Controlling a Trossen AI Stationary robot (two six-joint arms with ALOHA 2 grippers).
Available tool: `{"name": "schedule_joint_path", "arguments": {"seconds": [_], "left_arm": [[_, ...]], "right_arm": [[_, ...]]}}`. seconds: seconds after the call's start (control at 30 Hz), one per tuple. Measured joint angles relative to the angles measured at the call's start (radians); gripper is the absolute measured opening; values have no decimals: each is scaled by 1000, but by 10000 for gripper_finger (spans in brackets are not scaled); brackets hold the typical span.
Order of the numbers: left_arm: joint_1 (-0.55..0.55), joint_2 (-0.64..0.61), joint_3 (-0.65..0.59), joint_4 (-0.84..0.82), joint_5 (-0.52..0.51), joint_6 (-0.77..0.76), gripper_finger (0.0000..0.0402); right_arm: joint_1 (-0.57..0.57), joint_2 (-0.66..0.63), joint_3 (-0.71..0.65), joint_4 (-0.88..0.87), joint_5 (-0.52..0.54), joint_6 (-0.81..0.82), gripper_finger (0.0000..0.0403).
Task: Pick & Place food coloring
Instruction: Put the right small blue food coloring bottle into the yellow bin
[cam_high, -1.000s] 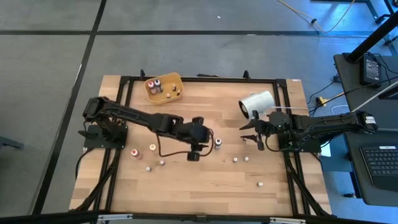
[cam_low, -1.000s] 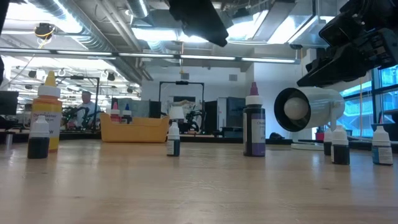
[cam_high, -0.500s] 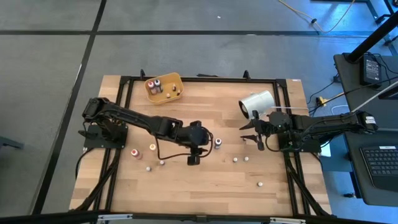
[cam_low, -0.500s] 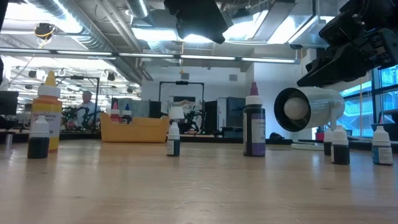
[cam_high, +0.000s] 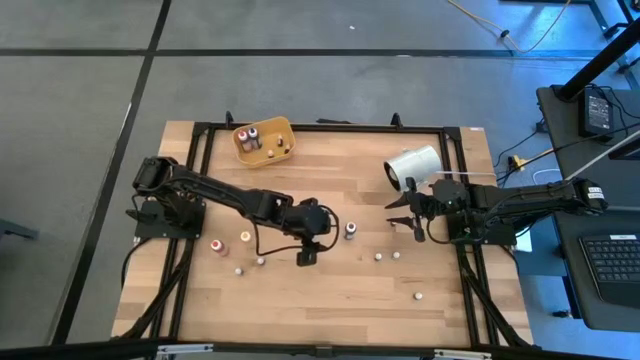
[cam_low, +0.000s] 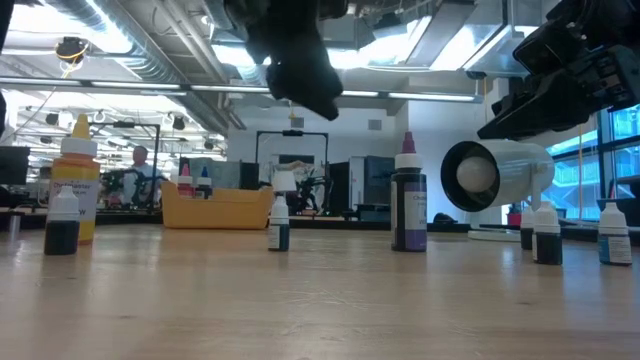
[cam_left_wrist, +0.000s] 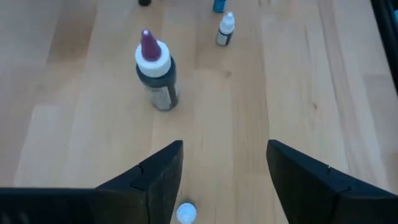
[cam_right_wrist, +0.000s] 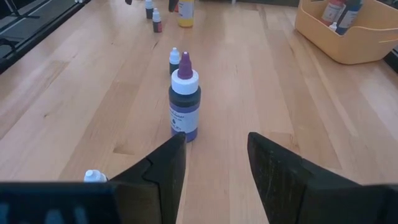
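Centrally, left gripper (cam_high: 306, 256) hovers, fingers spread, grasping nothing; small bottle (cam_left_wrist: 185, 213) sits between them. Purple bottle (cam_high: 350, 231) stands beside. Right gripper (cam_high: 404, 212), mid-right, parted, empty.

Food coloring bottles stand upright and scattered across the wooden desk (cam_high: 330, 300): a dark purple bottle (cam_high: 350, 231) with a white collar and purple tip near the middle, an orange-yellow one (cam_high: 246, 237) and a red one (cam_high: 217, 245) toward the left, and tiny white-capped bottles (cam_high: 387, 256) dotted along the front, all apart from one another
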Motion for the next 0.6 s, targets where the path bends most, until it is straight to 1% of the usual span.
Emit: {"name": "schedule_joint_path", "arguments": {"seconds": [0.13, 0.37, 0.47, 0.6], "left_arm": [[-2, 0, -6, -13, 17, 1, 227], [-3, 3, -6, -36, 15, -5, 228], [-3, 25, -7, -77, 0, -4, 224], [-2, 47, -6, -82, -10, -16, 214]], "right_arm": [[0, 0, 0, 0, 0, 0, 174], [0, 0, 0, 0, 0, -1, 174], [0, 0, 0, 0, 0, -1, 174], [0, 0, 0, 0, 1, -21, 174]]}}
